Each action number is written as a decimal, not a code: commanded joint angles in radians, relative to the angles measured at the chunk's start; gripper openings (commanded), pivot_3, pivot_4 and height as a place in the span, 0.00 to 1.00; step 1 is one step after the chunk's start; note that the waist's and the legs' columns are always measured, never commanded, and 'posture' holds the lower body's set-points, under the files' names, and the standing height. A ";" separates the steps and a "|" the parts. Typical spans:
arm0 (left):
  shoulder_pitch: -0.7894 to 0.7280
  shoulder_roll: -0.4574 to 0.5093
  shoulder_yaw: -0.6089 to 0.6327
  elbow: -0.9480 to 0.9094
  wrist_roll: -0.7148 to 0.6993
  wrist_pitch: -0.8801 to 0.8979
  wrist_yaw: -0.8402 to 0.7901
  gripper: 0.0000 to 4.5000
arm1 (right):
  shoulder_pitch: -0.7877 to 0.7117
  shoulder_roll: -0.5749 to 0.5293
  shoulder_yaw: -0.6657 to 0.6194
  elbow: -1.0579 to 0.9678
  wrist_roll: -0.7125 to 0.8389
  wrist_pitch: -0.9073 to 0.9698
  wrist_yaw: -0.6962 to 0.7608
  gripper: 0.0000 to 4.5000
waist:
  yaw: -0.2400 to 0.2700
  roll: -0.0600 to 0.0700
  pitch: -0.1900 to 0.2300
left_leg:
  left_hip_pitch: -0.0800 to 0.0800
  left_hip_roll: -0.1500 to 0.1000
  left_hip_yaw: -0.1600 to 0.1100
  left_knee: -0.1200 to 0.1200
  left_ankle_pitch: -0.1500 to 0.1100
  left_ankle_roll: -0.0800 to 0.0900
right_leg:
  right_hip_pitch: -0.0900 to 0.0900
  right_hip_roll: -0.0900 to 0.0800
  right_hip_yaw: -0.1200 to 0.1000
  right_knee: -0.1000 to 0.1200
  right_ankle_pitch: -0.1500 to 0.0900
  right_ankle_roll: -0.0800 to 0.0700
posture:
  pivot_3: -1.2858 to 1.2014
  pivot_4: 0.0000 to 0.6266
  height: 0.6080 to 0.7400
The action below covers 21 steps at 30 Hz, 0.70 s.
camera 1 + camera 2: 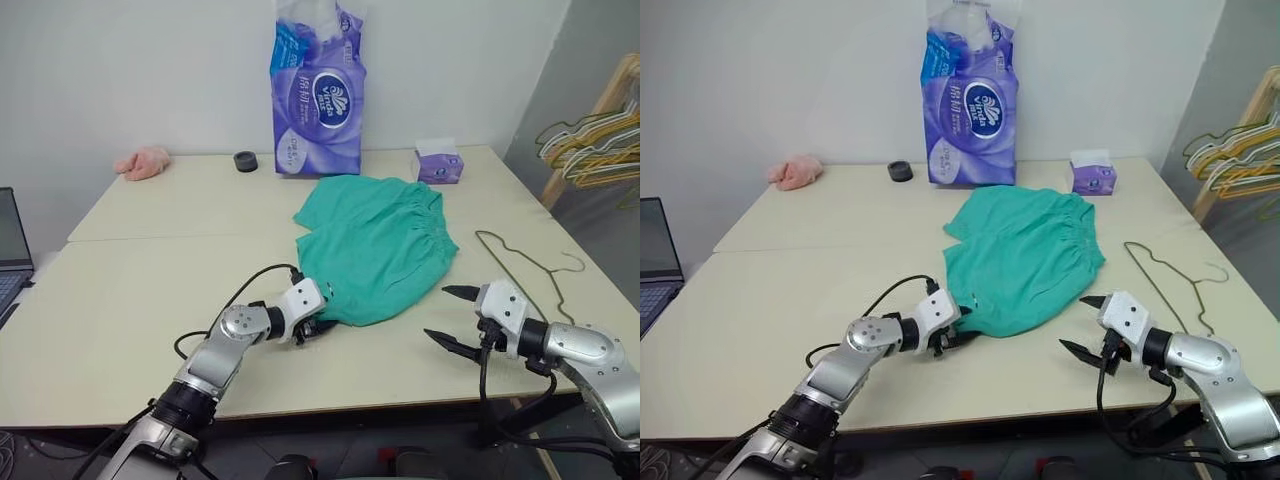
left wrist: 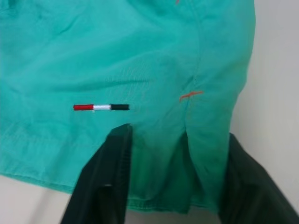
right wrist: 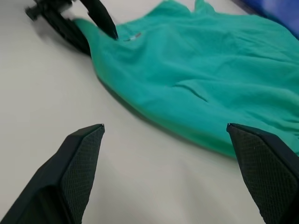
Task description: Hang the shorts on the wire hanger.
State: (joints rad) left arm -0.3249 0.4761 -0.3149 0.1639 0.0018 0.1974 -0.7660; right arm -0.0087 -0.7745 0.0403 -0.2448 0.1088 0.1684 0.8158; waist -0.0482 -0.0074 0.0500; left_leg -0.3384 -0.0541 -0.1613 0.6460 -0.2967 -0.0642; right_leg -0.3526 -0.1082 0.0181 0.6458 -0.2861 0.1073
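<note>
Shorts (image 1: 375,245) lie hem toward left gripper (image 1: 318,325), its fingers closing around that hem; right gripper (image 1: 452,318), spread, is nearer hanger (image 1: 527,266).

Laptop (image 1: 12,250) cut off at edge

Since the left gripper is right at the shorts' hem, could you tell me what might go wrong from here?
1. The left gripper straddles only a fold at the hem of the shorts; so shallow a bite could slip when lifted.
2. The shorts lie crumpled, so lifting one corner may leave them bunched, hard to thread.
3. The wire hanger lies flat near the table edge, beside the open right gripper; a nudge might push it off.
</note>
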 commanded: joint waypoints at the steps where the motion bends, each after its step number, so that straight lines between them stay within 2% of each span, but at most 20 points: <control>1: -0.045 0.027 0.085 0.009 -0.014 -0.019 0.017 0.24 | -0.129 -0.027 0.072 0.182 -0.215 -0.182 -0.088 1.00 | -0.011 0.000 0.000 | 0.000 0.000 0.000 0.000 0.000 0.000 | 0.000 0.000 0.000 0.000 0.000 0.000 | 0.46 0.00 1.00; 4: -0.064 0.033 0.140 -0.013 -0.060 0.011 0.006 0.03 | -0.281 -0.018 0.158 0.380 -0.377 -0.334 -0.172 1.00 | -0.023 0.000 0.000 | 0.000 0.000 0.000 0.000 0.000 0.000 | -0.001 0.000 0.001 0.000 0.001 -0.002 | 0.47 0.00 1.00; 5: -0.067 0.031 0.159 -0.025 -0.080 0.027 0.001 0.01 | -0.326 -0.008 0.181 0.436 -0.414 -0.370 -0.197 1.00 | -0.028 0.000 0.000 | 0.000 0.000 0.000 0.000 0.000 0.000 | -0.001 0.000 0.001 0.000 0.003 -0.004 | 0.47 0.00 1.00; 9: -0.072 0.031 0.198 -0.068 -0.129 0.072 -0.015 0.01 | -0.452 0.029 0.239 0.614 -0.511 -0.463 -0.279 1.00 | -0.040 0.000 0.000 | -0.001 0.000 -0.001 -0.001 0.002 -0.004 | -0.001 0.000 0.000 -0.001 0.003 -0.007 | 0.47 0.00 1.00; 14: -0.080 0.055 0.243 -0.142 -0.189 0.127 -0.051 0.01 | -0.698 0.142 0.403 0.955 -0.721 -0.603 -0.452 1.00 | -0.058 0.000 0.000 | -0.002 -0.001 0.001 -0.001 0.003 -0.005 | -0.004 -0.001 0.002 -0.001 0.004 -0.008 | 0.48 0.00 1.00; 20: -0.077 0.096 0.269 -0.151 -0.203 0.133 -0.072 0.01 | -0.886 0.255 0.480 1.263 -0.800 -0.663 -0.584 1.00 | -0.076 0.000 0.000 | -0.003 -0.001 0.000 -0.001 0.003 -0.006 | -0.005 -0.001 0.003 -0.001 0.004 -0.009 | 0.49 0.00 1.00; 21: -0.074 0.106 0.272 -0.147 -0.202 0.128 -0.074 0.01 | -0.904 0.264 0.488 1.292 -0.805 -0.674 -0.590 0.96 | -0.077 0.000 0.000 | -0.003 -0.001 0.000 -0.001 0.003 -0.006 | -0.005 -0.001 0.003 -0.001 0.004 -0.009 | 0.49 0.00 1.00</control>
State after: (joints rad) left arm -0.3907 0.5636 -0.0786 0.0384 -0.1912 0.3400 -0.8348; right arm -0.8710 -0.5152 0.5191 1.0041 -0.6850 -0.4795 0.2544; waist -0.1251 -0.0071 0.0499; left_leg -0.3417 -0.0557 -0.1616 0.6449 -0.2934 -0.0698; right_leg -0.3576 -0.1093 0.0211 0.6452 -0.2815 0.0980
